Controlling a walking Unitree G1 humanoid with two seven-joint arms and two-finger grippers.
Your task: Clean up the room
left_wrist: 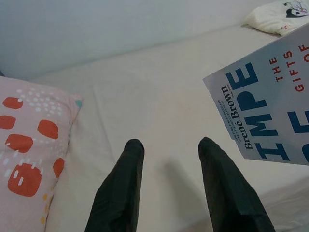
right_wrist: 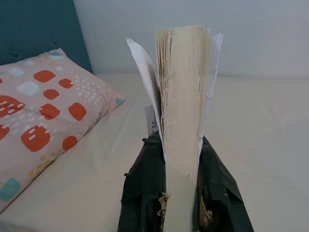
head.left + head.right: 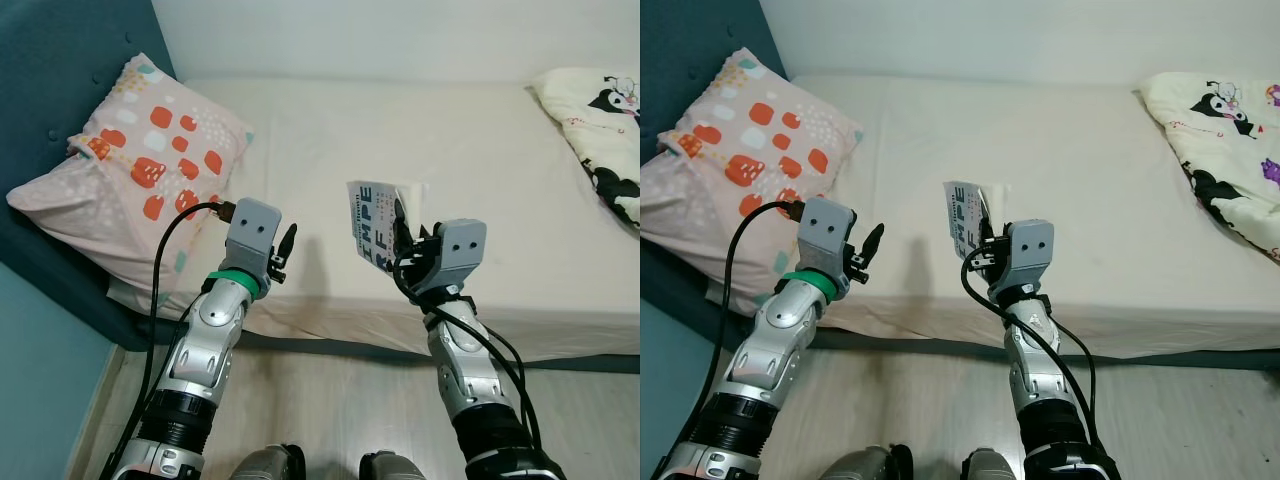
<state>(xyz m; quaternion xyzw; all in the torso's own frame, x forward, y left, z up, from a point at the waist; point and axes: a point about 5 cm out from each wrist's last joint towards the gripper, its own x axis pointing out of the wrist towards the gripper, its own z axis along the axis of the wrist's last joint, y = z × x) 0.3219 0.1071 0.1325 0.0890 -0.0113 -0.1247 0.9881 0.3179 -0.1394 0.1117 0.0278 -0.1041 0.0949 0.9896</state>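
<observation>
My right jaws point(image 3: 402, 222) clenched a paperback book point(image 3: 374, 222) upright over the bed's point(image 3: 480, 150) front edge; left jaws point(image 1: 170, 159) released, bare mattress ahead.

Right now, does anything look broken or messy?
Yes, a little. The book held upright in the right pincer looks worn: its covers splay outward. The pillow leans crookedly against the headboard.

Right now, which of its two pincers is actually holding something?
The right pincer: its fingers are shut on a book, held upright over the bed. The left pincer is open, with nothing between its fingers.
</observation>
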